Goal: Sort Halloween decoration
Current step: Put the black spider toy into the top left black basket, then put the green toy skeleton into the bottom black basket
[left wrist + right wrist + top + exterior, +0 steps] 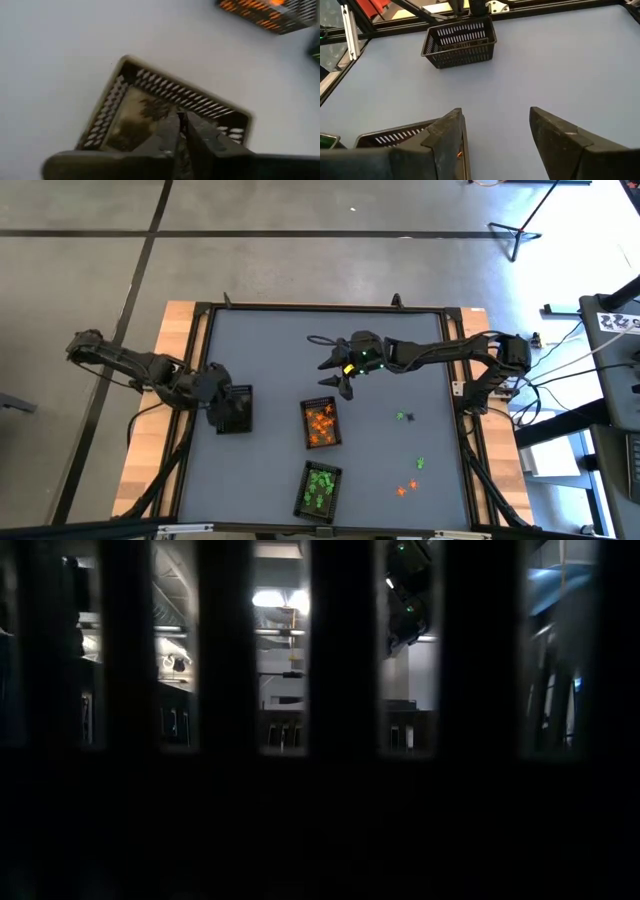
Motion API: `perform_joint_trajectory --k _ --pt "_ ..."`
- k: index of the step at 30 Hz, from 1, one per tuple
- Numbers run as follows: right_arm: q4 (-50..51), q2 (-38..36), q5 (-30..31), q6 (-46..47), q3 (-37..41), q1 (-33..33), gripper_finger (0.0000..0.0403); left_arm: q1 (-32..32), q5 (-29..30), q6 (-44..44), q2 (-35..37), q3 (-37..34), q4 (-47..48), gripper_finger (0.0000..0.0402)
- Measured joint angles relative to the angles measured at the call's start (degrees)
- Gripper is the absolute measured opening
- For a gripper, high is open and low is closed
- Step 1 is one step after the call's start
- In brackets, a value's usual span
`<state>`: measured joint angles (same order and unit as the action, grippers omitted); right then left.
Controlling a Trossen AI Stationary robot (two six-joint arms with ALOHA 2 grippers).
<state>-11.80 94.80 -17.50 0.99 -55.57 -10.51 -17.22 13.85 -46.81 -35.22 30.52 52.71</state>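
We see the right gripper point(338, 376), fingers spread and empty, above the tray of orange trinkets point(320, 425). The left gripper point(181, 131), fingers pressed together, hangs over the black tray point(131, 107); loose trinkets point(411, 477) lie on the table point(270, 360) nearer the right arm.

Grey table point(280, 360) with black frame on wooden boards point(178, 330). Three dark slotted trays: one at left point(236, 408), one mid point(320, 423), one near front edge point(320, 489). Concrete floor point(300, 240), tripod stand point(520, 225) beyond, cables point(570, 350) at right.
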Motion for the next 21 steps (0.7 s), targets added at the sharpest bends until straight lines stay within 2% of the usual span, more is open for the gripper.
perform_joint_trajectory --k 5,9,13,15,17,21 --pt "3.38 -1.21 1.32 0.04 0.02 -0.01 0.0230 -2.07 1.93 2.16 -1.13 0.00 -3.79 0.0093" --pt "12.28 -5.88 4.79 -0.02 0.04 0.00 0.0230 -2.48 6.77 2.17 -1.32 0.00 -4.39 0.0144" --pt "25.31 -12.44 9.99 0.21 0.04 0.28 0.0230 -2.48 12.28 4.96 -1.32 -0.02 -11.37 0.0165" --pt "32.65 -15.64 12.68 1.61 0.04 1.17 0.0230 -2.47 15.69 10.76 -1.54 -0.74 -20.04 0.0166" --pt "40.29 -18.40 15.89 3.81 0.02 2.75 0.0230 -2.46 17.24 18.56 -1.94 -3.30 -32.59 0.0165" --pt "53.07 -22.66 22.01 10.92 0.11 7.84 0.0230 -2.38 13.99 33.07 -4.10 -10.96 -60.20 0.0156"
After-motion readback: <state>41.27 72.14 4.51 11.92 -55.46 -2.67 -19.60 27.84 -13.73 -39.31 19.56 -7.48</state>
